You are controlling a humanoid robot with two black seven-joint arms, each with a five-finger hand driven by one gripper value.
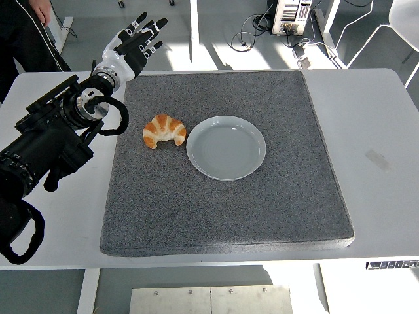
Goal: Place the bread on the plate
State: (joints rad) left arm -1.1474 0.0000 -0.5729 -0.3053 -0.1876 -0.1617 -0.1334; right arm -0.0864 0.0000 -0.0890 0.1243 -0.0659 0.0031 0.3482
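A golden croissant (164,130) lies on the grey mat (222,196), just left of an empty pale grey plate (226,147) and almost touching its rim. My left hand (135,40) is raised over the mat's far left corner, well behind the croissant, with its fingers spread open and holding nothing. My left arm comes in from the left edge. The right arm does not show.
The grey mat covers the middle of the white table (373,131). A person (26,33) in dark clothes stands at the top left beyond the table. Cables and a box lie on the floor behind.
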